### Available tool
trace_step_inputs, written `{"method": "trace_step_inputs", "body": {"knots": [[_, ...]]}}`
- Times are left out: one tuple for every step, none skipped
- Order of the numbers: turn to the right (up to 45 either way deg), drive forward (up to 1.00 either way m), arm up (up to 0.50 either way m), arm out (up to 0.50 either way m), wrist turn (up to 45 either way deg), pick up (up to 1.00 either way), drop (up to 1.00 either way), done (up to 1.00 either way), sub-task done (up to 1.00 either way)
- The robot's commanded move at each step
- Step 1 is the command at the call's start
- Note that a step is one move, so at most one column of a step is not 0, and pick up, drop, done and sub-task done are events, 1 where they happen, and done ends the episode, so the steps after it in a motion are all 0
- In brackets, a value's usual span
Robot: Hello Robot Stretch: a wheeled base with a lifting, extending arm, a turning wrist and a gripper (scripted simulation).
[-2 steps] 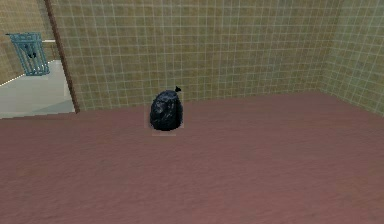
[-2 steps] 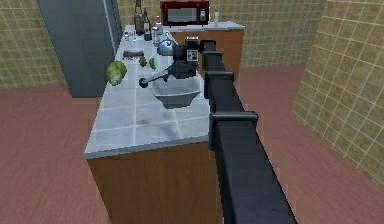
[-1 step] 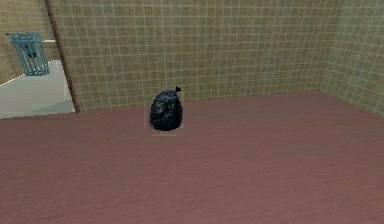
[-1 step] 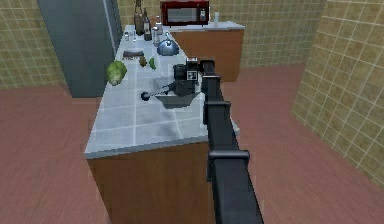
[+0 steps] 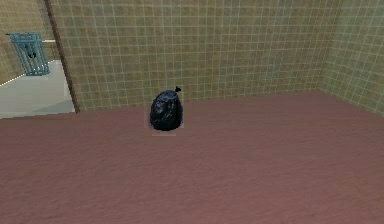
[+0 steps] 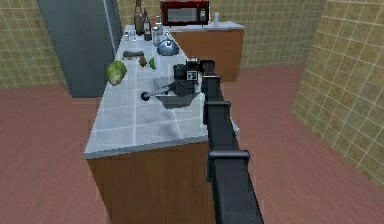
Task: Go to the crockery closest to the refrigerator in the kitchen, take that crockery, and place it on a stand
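Domestic kitchen: a grey refrigerator (image 6: pixel 80 40) stands beside a tiled counter (image 6: pixel 125 125) bearing bottles (image 6: pixel 143 22), with a red microwave (image 6: pixel 186 14) beyond, tiled walls (image 5: pixel 200 50) and a black rubbish bag (image 5: pixel 168 110).

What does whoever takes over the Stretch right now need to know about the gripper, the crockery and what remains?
Gripper: over the counter at the arm's far end. A grey piece lies on the counter behind it, so I cannot tell whether it holds anything.
Things: the refrigerator stands at the counter's far end, with bottles and a grey domed thing near it.
Done: the robot is at the kitchen counter with its arm reaching out.
Left: confirm the pick, lift, find a stand, place. Ahead, a black bag sits on the floor.
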Motion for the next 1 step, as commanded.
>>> {"method": "trace_step_inputs", "body": {"knots": [[0.0,0.0,0.06,0.0,0.0,0.0,0.0,0.0,0.0]]}}
